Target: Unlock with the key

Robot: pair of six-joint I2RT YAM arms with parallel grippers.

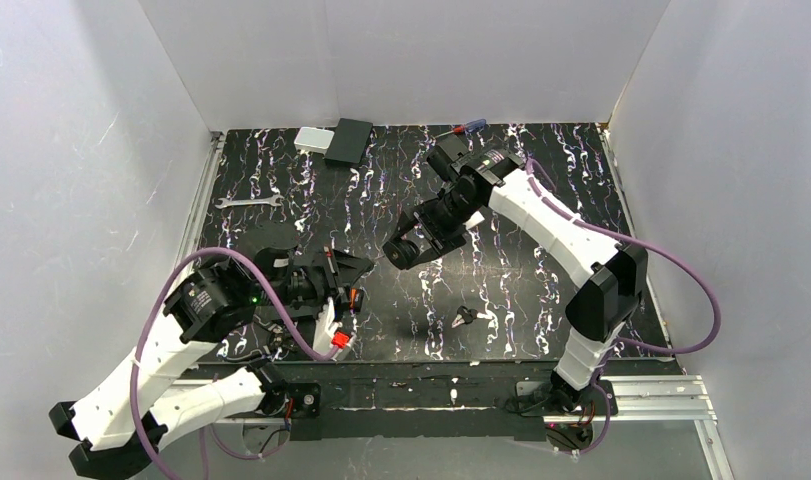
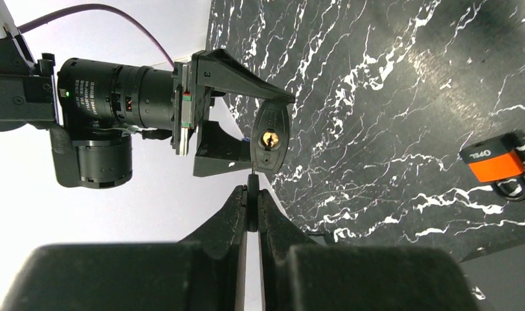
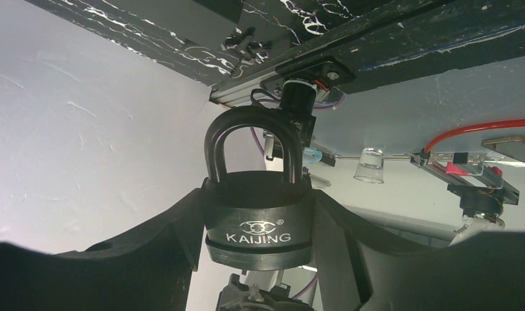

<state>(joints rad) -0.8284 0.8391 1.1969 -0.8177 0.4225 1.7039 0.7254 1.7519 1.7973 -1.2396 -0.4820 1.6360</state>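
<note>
While right pincer (image 3: 258, 208) grips padlock (image 3: 257, 241), left pincer (image 2: 252, 199) pinches key (image 2: 252, 189).

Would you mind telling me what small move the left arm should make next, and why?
Probably ease the key forward and slightly sideways into the padlock's brass keyhole: the left fingers pinch it, its blade tip sits just short and off-line, while the right fingers hold the padlock.

A robotics lab cell. Bare white panel walls (image 1: 411, 60) box in a black marbled table (image 1: 526, 290). Two cabled arms (image 1: 551, 215) sit on an aluminium rail (image 1: 646, 388).
</note>
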